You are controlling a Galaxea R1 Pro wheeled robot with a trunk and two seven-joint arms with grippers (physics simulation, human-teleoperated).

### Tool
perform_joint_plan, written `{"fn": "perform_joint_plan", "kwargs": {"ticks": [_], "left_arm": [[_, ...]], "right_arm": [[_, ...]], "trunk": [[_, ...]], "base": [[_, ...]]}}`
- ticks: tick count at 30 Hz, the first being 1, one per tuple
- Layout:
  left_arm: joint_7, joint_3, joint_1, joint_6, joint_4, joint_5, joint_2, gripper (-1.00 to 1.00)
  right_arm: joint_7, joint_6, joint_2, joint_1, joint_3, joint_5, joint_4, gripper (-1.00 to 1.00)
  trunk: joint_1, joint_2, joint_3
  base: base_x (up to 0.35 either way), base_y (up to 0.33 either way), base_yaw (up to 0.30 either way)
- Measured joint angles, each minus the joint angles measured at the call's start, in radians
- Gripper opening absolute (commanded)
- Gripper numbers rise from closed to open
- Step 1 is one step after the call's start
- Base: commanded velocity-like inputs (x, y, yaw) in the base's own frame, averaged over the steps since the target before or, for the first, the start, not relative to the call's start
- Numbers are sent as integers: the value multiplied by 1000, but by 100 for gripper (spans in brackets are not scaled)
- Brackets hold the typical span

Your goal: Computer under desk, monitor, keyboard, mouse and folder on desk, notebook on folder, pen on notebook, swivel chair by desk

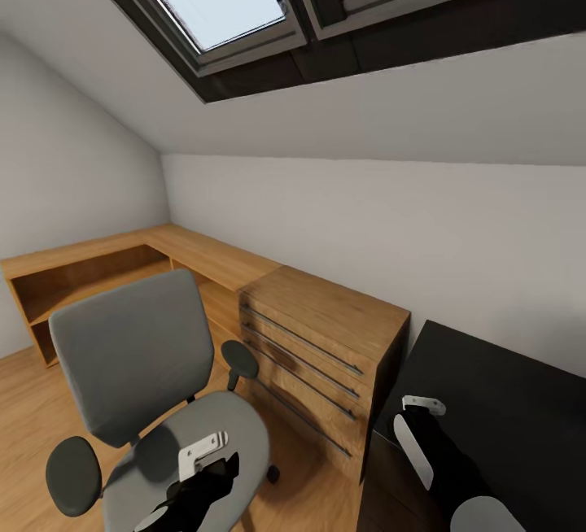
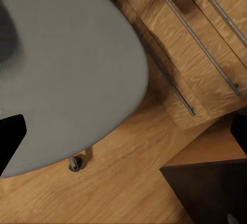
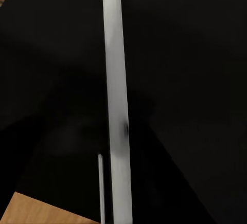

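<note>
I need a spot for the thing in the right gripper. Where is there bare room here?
The black desk top is bare from its edge beside the wooden drawer cabinet back to the white wall. The swivel chair seat is bare too, under the left gripper. The low wooden shelf top along the wall is open. Tightest is the gap between chair armrest and cabinet.

— Down low on the left?
— Swivel chair (image 1: 155, 402), standing on the floor (image 1: 24, 402).
— Just right of it?
— Drawer cabinet (image 1: 325, 353), back against the wall (image 1: 391, 231).
— Behind the chair?
— Low shelf (image 1: 98, 272), running along the wall into the corner.
— Right of the cabinet?
— Desk (image 1: 505, 402), just beside it.
— Up above?
— Skylight (image 1: 244, 3), over everything.
</note>
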Motion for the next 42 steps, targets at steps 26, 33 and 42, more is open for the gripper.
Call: {"fn": "perform_joint_plan", "kwargs": {"ticks": [26, 33, 42], "left_arm": [[5, 2, 0, 0, 8, 2, 0, 100], [5, 3, 0, 0, 20, 2, 0, 100], [5, 3, 0, 0, 23, 2, 0, 100]], "right_arm": [[17, 0, -2, 0, -2, 3, 1, -100], [44, 0, -3, 0, -3, 7, 3, -100], [46, 1, -4, 0, -4, 7, 3, -100]], "trunk": [[0, 0, 0], [0, 0, 0], [0, 0, 0]], "base": [[0, 0, 0], [0, 0, 0], [0, 0, 0]]}}
